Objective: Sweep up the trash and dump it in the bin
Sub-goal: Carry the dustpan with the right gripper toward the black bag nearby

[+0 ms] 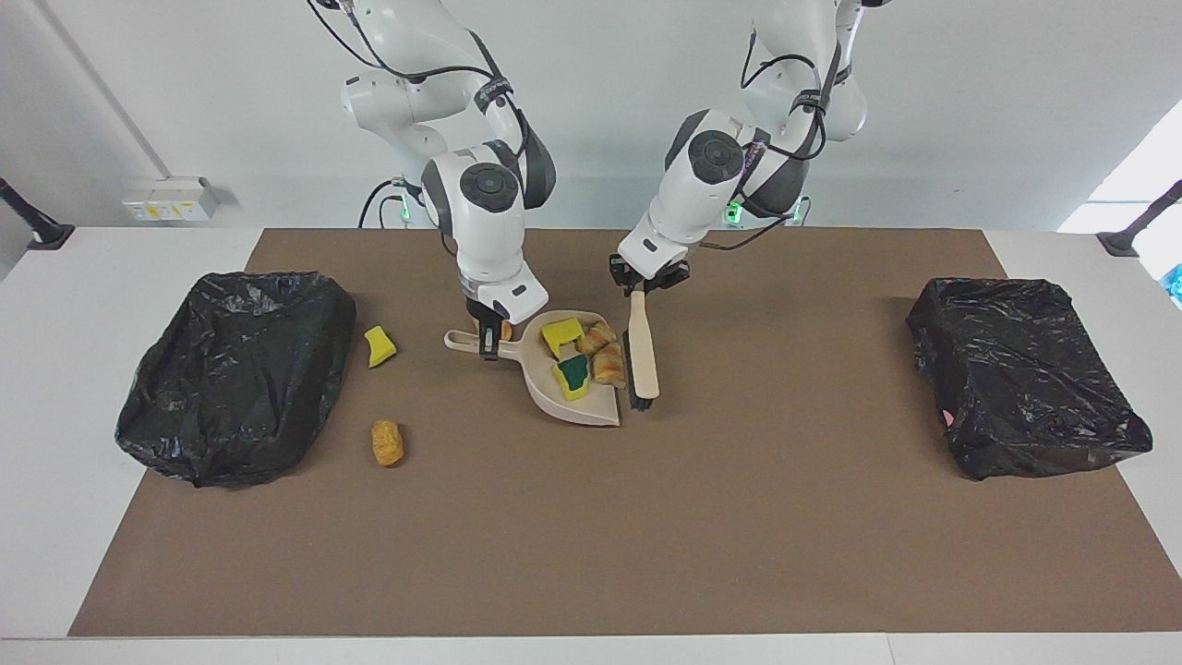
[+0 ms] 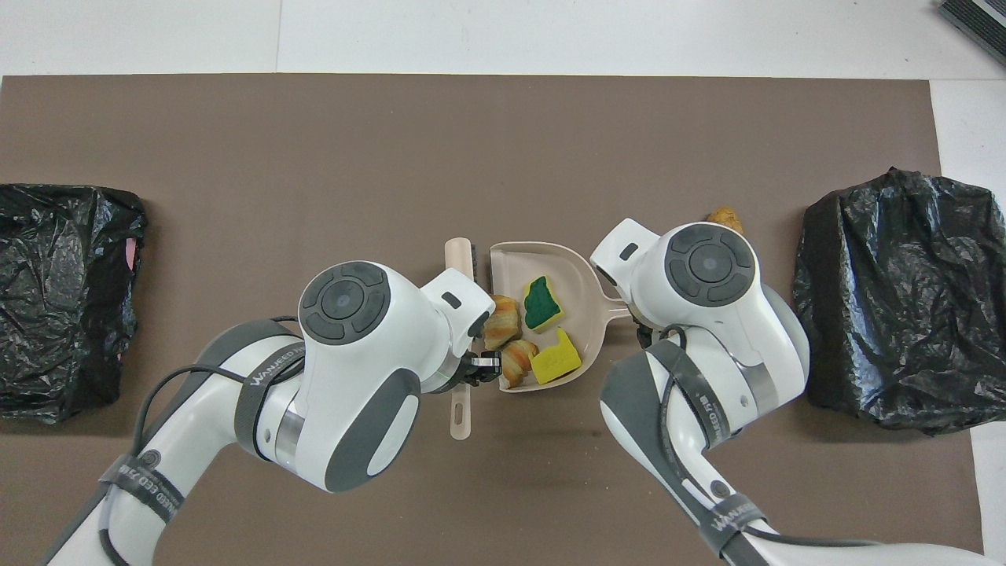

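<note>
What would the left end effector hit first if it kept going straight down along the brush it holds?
Probably the brown mat. The left end effector grips the brush by its handle, bristles low beside the dustpan mouth. Height over the mat is unclear.

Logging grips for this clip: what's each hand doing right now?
Left hand: shut on the brush handle.
Right hand: shut on the dustpan handle.

Grey strap on the left arm reads "WANJEED", the rest of the word curling out of sight. Another grey band lower on that arm shows "EED 广". The right arm's strap carries lettering too, unreadable here.
</note>
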`<state>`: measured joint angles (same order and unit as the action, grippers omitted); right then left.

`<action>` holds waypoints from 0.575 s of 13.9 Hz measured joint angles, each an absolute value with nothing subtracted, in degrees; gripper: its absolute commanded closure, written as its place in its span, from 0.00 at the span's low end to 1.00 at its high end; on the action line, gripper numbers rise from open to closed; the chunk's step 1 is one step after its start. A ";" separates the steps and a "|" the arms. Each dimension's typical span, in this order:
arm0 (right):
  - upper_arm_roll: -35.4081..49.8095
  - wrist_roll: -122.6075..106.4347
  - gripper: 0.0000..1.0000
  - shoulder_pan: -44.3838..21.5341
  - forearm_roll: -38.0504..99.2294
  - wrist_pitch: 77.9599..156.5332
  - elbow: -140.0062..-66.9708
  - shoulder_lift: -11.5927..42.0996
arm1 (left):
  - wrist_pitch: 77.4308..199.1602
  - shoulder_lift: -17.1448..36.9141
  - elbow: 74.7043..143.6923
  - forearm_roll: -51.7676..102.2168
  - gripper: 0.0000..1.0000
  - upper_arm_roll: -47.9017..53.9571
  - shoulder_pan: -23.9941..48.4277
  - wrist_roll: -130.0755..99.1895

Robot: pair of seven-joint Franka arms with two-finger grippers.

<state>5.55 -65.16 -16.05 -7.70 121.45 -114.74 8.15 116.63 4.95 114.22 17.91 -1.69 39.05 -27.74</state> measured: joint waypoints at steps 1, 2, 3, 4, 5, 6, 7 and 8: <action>5.52 -66.54 1.00 -15.35 -6.81 121.42 -114.73 7.73 | 116.26 4.71 114.21 17.91 1.00 -1.66 38.60 -27.74; 5.50 -68.05 1.00 -14.71 -5.65 121.36 -114.73 7.40 | 115.24 4.22 114.15 17.91 1.00 -1.68 38.02 -27.72; 5.46 -69.24 1.00 -14.20 -4.72 121.32 -114.75 7.21 | 113.43 3.32 114.06 17.71 1.00 -1.81 37.33 -27.69; 5.46 -69.97 1.00 -13.62 -3.69 121.30 -114.79 7.16 | 111.11 1.93 113.88 17.15 1.00 -1.98 36.06 -27.68; 5.46 -71.59 1.00 -12.77 -1.61 121.30 -114.89 7.16 | 108.14 0.05 113.55 16.23 1.00 -2.20 34.10 -27.59; 5.45 -74.30 1.00 -11.75 1.24 121.30 -114.98 7.16 | 104.92 -1.87 113.32 14.80 1.00 -2.42 32.40 -27.47; 5.43 -77.64 1.00 -10.46 4.56 121.30 -115.04 7.17 | 101.33 -3.78 113.27 12.75 1.00 -2.65 31.16 -27.47; 5.41 -80.76 1.00 -8.97 7.46 121.30 -115.09 7.17 | 98.97 -5.14 113.44 11.39 1.00 -2.71 30.62 -27.57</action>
